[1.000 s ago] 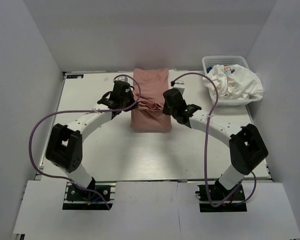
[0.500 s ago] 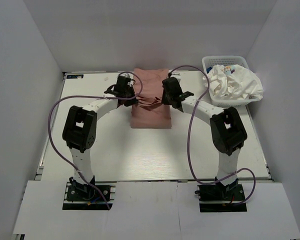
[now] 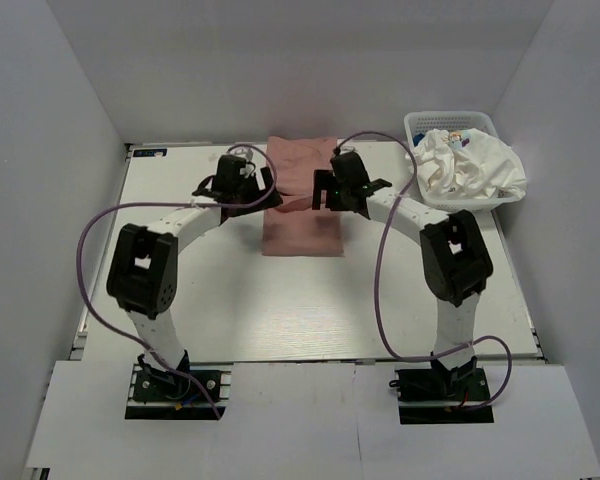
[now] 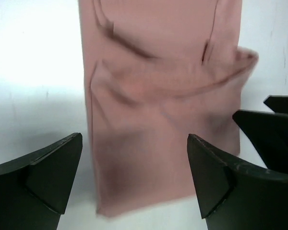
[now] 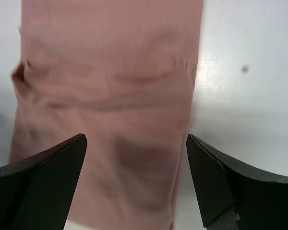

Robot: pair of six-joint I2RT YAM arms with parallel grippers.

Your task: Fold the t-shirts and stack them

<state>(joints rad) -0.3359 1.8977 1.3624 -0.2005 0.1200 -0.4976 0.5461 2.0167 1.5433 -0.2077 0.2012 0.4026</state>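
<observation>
- dusty pink folded cloth t-shirt (image 3: 302, 228): soft, matt, creased across its middle.
- white flat table (image 3: 280, 300) beneath the pink t-shirt: hard, smooth, faint sheen.
- white latticed plastic basket (image 3: 417, 122), right of the pink t-shirt: smooth.
- crumpled white cloth t-shirt (image 3: 480, 172), right of the pink t-shirt: matt, heavily wrinkled.
- black fingers (image 4: 43, 167) of left gripper (image 4: 134, 139) and right gripper (image 5: 136, 139), above the pink t-shirt: matt plastic.

Left gripper (image 3: 268, 192) and right gripper (image 3: 318, 192) flank the pink t-shirt (image 3: 302, 230), perhaps touching it.
</observation>
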